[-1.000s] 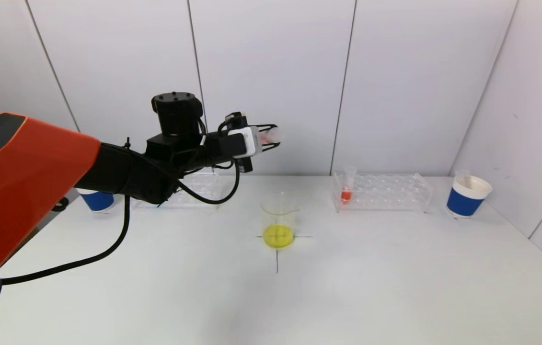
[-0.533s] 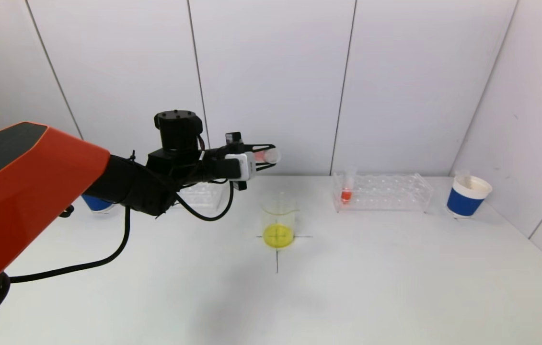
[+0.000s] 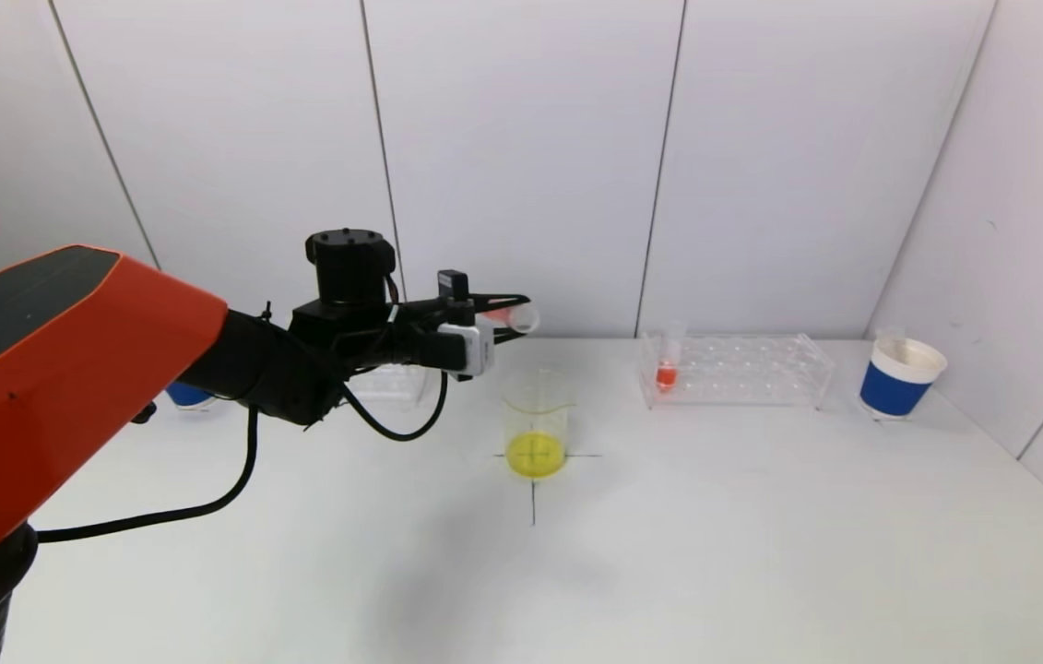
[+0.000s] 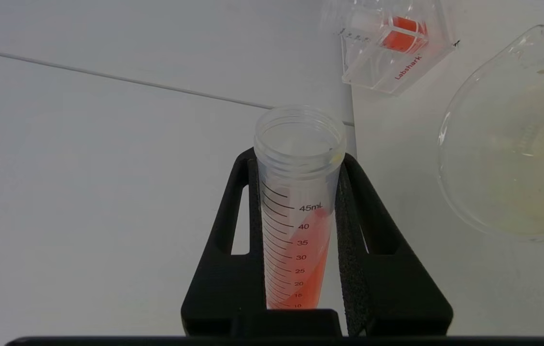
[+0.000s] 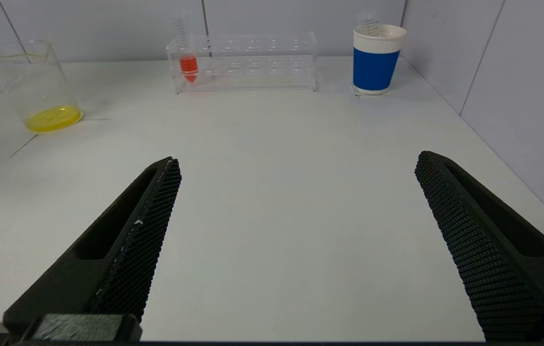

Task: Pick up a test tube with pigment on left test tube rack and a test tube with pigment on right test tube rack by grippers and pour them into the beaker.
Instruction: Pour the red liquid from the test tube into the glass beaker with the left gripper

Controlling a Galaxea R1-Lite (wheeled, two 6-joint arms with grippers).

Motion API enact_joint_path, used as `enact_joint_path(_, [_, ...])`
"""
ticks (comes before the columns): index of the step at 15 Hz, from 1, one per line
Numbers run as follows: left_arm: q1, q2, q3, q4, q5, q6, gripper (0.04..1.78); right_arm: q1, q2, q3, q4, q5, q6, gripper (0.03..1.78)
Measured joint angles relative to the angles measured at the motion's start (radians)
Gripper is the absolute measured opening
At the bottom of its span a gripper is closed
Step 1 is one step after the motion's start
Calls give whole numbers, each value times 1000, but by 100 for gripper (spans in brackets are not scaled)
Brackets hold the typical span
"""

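My left gripper (image 3: pixel 514 317) is shut on a clear graduated test tube (image 4: pixel 296 211) with orange-red pigment. It holds the tube tipped nearly level, open mouth toward the right, just above and behind the glass beaker (image 3: pixel 536 424). The beaker holds yellow liquid and shows beside the tube in the left wrist view (image 4: pixel 512 144). The pigment lies slanted in the tube, below the 45 mL mark. A second tube with red pigment (image 3: pixel 666 364) stands in the right rack (image 3: pixel 742 371). My right gripper (image 5: pixel 296 202) is open and empty, well above the near table, outside the head view.
The left rack (image 3: pixel 383 380) sits behind my left arm, mostly hidden. A blue-and-white paper cup (image 3: pixel 899 378) stands at the far right and another (image 3: pixel 187 395) at the far left. A black cross (image 3: pixel 534 489) marks the table under the beaker.
My left gripper has come down and slightly forward with the tube, from well above the beaker to just over its rim. The right arm has not moved.
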Motion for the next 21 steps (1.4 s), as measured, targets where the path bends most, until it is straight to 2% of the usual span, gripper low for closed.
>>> enact_joint_path(12, [6,38,-2,-29,1,89,44,0,0,0,0,0,0,177])
enact_joint_path(21, [7,46,1,-41,-1,93,44,0,0,0,0,0,0,177])
